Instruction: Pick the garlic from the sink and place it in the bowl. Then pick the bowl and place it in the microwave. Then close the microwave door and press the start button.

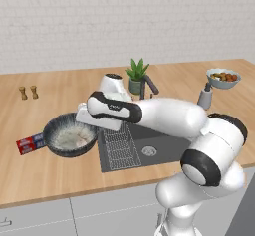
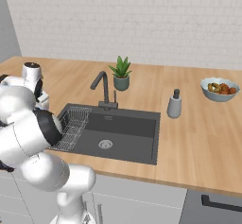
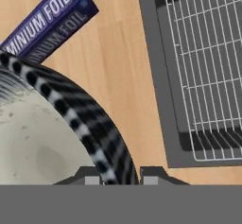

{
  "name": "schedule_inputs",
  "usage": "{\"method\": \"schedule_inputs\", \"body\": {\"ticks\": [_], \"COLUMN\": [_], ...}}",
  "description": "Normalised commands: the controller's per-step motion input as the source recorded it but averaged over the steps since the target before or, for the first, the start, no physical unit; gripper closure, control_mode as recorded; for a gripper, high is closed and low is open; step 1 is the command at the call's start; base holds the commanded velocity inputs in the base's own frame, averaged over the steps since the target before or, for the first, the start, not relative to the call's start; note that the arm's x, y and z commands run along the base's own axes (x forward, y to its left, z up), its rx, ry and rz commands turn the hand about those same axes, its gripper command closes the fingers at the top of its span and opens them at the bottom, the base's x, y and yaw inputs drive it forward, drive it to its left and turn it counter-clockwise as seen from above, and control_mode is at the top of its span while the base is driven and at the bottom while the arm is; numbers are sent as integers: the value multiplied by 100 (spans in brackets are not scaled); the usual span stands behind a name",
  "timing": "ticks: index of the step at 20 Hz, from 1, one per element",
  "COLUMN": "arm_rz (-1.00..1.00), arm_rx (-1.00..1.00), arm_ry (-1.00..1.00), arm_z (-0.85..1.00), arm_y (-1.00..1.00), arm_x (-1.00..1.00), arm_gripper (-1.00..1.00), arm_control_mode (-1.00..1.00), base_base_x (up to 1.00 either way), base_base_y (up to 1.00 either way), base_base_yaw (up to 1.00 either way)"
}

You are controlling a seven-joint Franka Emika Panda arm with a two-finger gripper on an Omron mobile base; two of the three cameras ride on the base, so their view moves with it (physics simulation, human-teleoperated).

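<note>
The bowl (image 1: 69, 135) sits on the wooden counter (image 1: 50, 175) at nine o'clock of the sink (image 1: 164, 145), just short of its edge. That is close enough for a short carry. The gripper (image 3: 120, 176) comes down on the rim at about two o'clock. Its jaws are narrow, one finger inside and one outside the ribbed wall, so it looks pinched for lifting. A foil box (image 1: 30, 143) lies at the bowl's nine o'clock, opposite the grip. The wire rack (image 3: 203, 67) is just beside it.
</note>
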Motion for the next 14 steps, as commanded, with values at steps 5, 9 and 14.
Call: {"method": "schedule_inputs", "body": {"ticks": [5,9,14], "arm_rz": [-11,-10,-11], "arm_rx": [2,6,13], "arm_ry": [-10,-11,-2], "arm_z": [62,61,41], "arm_y": [-81,-75,-72], "arm_x": [-76,-66,-43], "arm_gripper": [100,100,100], "arm_control_mode": [-100,-100,-100], "base_base_x": [0,0,0], "base_base_y": [0,0,0], "base_base_yaw": [0,0,0]}}
